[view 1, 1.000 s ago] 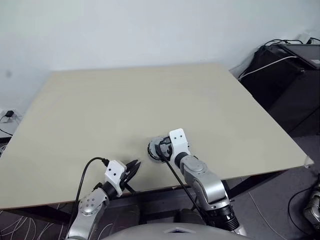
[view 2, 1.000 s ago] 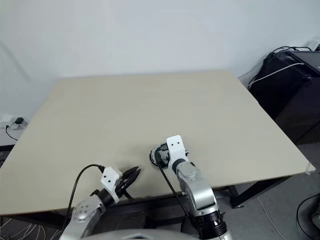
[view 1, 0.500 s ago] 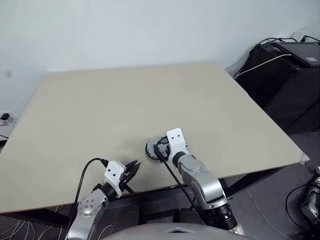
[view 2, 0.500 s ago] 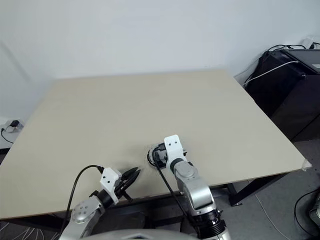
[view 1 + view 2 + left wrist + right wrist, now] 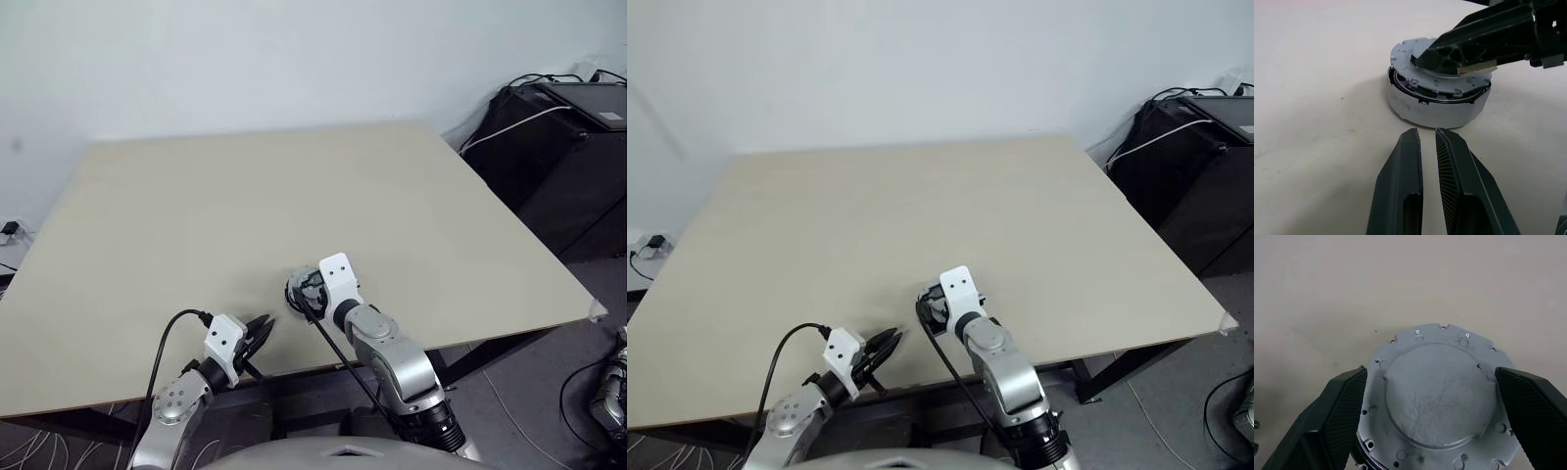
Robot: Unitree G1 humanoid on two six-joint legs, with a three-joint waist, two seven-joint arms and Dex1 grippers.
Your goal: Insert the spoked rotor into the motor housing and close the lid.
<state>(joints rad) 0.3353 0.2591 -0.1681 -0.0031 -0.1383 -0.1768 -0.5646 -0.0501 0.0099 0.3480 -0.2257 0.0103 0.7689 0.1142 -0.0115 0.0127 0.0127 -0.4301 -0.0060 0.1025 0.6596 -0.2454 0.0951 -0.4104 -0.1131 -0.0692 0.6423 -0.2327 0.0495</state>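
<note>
The lid (image 5: 1435, 396), a pale grey disc with a scalloped edge and a raised round centre, lies on top of the motor housing (image 5: 1435, 105), a pale round body near the table's front edge. A dark ring shows in the gap under the lid. The spoked rotor is hidden. My right gripper (image 5: 1430, 372) is open, reaching down over the lid with one black finger on each side of it. Whether the fingers touch its rim, I cannot tell. My left gripper (image 5: 1426, 132) is shut on nothing, a short way to the left of the housing and pointing at it.
The beige table (image 5: 245, 196) stretches far beyond the housing, and its front edge runs just under both grippers. A black cabinet (image 5: 558, 147) with cables stands off the table's right side. A socket is on the wall and cables lie on the floor at the left.
The head view has shifted slightly. My right wrist has turned a little to the left over the lid. The left arm and the lid have stayed put.
</note>
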